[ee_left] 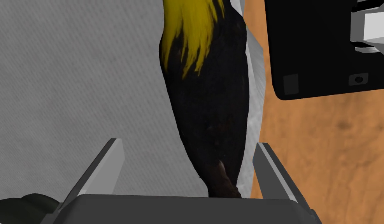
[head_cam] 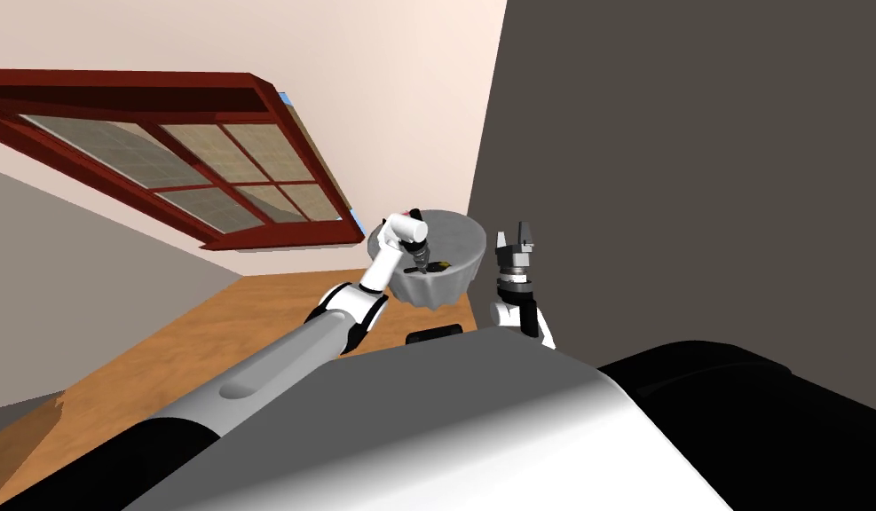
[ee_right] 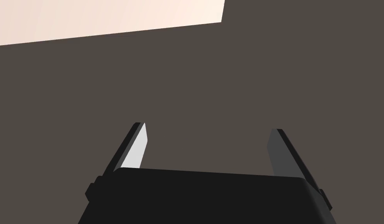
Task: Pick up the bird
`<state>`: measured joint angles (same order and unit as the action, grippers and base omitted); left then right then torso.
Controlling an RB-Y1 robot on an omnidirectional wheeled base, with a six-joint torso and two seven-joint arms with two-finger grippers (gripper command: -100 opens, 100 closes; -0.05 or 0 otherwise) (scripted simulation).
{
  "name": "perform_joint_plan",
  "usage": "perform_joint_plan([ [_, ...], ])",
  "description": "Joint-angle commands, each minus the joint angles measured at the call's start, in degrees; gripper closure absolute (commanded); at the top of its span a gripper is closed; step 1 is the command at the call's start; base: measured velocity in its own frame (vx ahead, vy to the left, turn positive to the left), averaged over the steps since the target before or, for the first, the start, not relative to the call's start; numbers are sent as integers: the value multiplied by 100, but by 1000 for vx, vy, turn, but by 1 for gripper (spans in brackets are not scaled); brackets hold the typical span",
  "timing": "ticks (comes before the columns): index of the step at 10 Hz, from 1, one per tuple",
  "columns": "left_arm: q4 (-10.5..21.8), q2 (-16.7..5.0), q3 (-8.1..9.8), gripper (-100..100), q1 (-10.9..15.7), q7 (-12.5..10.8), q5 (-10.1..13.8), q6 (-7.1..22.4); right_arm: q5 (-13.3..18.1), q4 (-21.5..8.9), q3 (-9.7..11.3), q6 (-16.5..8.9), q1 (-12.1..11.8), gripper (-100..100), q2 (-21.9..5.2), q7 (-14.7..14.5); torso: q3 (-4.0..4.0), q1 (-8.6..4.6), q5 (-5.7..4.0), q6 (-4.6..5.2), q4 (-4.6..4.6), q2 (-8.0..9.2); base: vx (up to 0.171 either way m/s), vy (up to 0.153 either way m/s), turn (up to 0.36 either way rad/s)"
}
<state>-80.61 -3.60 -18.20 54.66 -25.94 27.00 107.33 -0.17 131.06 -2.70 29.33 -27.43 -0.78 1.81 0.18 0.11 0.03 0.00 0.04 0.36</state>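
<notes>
Your left gripper (ee_left: 188,142) has its fingers apart, straddling the tail of the bird (ee_left: 210,97), which lies on the round grey table near its edge. I'd push deeper to the body before closing, minding the table top. Your right gripper (ee_right: 208,126) idles, fingers apart.

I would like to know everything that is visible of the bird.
The bird is black and matte, with a streaky yellow patch at its wide end. Its body is long and tapers to a brownish tip near the left tool. It lies on the round grey surface, between the open fingers, which do not touch it.
</notes>
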Motion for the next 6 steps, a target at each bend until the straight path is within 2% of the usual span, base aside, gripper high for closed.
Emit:
perform_joint_plan([
  [1,273,-42,86,-100,93,27,-19,-89,0,0,0,0,0,0,0,0,0,0,0,0,0,0,-89,37,-119],
  [2,441,-173,223,-100,160,107,-46,-248,0,0,-1,0,-1,0,0,0,3,3,2,-5,2,2,-101,9,-167],
  [3,567,-173,223,-100,160,107,-46,-248,0,0,0,0,-1,0,0,0,5,-3,0,-2,3,7,-70,3,-150],
  [5,1020,-437,498,-100,294,269,-101,-566,0,0,0,0,-1,0,0,0,-2,-9,-2,0,0,-5,-77,4,-318],
  [6,1155,-437,498,-100,294,269,-101,-566,0,0,0,0,0,0,0,0,3,-8,-1,-1,2,4,-88,7,-136],
])
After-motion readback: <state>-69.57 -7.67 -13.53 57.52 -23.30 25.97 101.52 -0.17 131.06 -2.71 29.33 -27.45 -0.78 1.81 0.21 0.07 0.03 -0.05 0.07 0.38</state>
